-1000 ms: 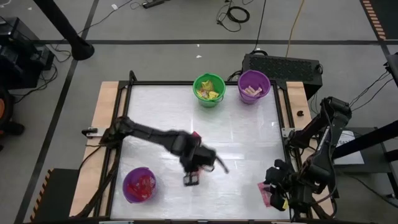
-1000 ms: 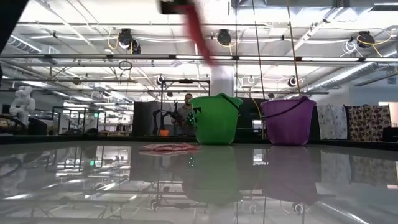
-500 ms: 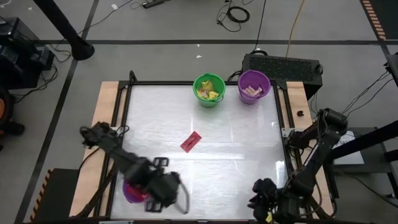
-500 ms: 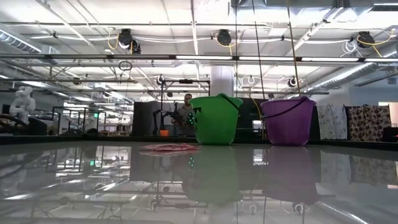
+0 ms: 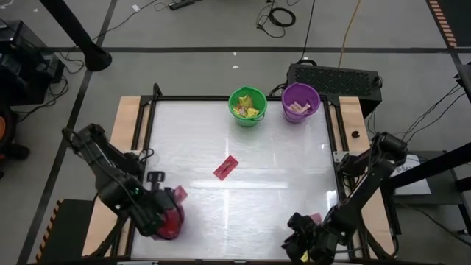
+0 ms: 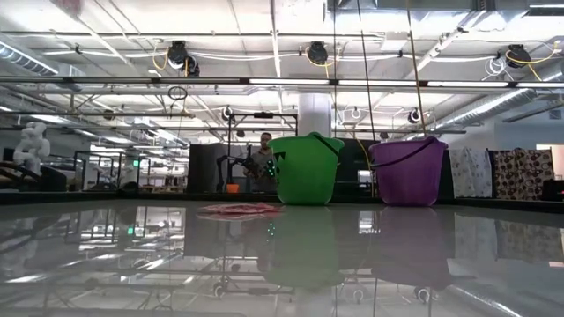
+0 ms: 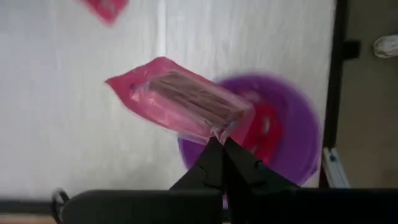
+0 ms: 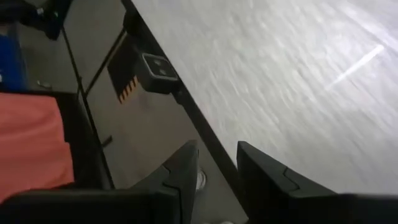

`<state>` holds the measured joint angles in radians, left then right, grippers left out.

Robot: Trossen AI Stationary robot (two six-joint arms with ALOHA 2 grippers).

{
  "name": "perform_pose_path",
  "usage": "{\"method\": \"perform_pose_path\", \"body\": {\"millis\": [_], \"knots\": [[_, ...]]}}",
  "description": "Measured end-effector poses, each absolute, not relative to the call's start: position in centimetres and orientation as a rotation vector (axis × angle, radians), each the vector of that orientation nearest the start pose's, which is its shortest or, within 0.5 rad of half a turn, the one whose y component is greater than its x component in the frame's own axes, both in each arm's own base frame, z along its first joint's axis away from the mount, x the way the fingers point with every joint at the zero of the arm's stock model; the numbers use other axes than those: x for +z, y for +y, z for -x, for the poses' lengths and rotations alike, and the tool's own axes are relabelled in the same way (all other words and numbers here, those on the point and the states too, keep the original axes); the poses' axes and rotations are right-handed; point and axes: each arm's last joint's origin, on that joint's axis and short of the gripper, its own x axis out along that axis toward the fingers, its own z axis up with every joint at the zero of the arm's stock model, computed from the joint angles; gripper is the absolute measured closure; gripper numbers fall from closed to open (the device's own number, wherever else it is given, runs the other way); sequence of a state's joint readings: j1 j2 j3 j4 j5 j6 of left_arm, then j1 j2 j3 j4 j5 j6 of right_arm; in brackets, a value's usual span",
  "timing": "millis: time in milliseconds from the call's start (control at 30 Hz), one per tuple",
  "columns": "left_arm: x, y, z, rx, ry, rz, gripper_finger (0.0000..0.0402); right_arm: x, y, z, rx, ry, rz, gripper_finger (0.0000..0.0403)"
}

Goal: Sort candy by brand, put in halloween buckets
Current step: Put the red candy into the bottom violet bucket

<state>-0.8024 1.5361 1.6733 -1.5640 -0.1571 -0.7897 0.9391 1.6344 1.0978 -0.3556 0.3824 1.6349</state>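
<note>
The white table [image 5: 280, 184] is filling the middle of the high view, and 3 buckets are standing on it. The green bucket [image 5: 247, 107] is sitting at the upper middle edge with yellow packets [image 5: 249, 109] piled inside. Just to its right, the purple bucket [image 5: 300, 101] is holding tan pieces [image 5: 297, 107]. The second purple bucket [image 7: 292, 134] is standing at the lower left of the table, holding red packets [image 7: 268, 127]; in the high view the left arm is covering most of it.

1 red packet [image 5: 226, 167] is lying flat on the bare table near the middle of the high view, apart from all 3 buckets, its long axis running diagonally from lower left to upper right.

The left gripper [image 7: 222, 149] is hanging over the lower left bucket, its fingers pinched shut on the corner of 1 pink packet [image 7: 180, 102]. That packet is sticking out beyond the fingertips above the bucket's rim, its long axis slanting from upper left to lower right in the left wrist view.

The right gripper [image 8: 216, 163] is sitting at the lower right edge of the table, fingers parted a little with nothing visible between them. A bit of pink [image 5: 315, 218] is showing beside that arm in the high view.
</note>
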Motion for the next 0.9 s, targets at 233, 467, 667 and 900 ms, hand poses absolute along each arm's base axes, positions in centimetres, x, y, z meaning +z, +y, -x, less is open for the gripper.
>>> {"method": "perform_pose_path", "body": {"millis": [233, 467, 667, 900], "knots": [[33.5, -18.6, -15.9, -0.02, 1.383, 0.204, 0.0401, 22.0, 26.1, -20.7, -0.159, 0.949, -0.922, 0.0298], [31.9, -20.7, -15.7, -0.11, 1.429, 0.33, 0.0401, 22.0, 26.2, -20.6, -0.114, 0.981, -0.864, 0.0298], [31.4, -21.4, -15.6, -0.115, 1.457, 0.343, 0.0399, 21.7, 26.2, -20.2, -0.031, 1.11, -0.777, 0.0298], [31.4, -21.0, -16.0, -0.083, 1.456, 0.349, 0.0375, 21.0, 25.6, -19.2, -0.041, 1.287, -0.678, 0.0298]]}}
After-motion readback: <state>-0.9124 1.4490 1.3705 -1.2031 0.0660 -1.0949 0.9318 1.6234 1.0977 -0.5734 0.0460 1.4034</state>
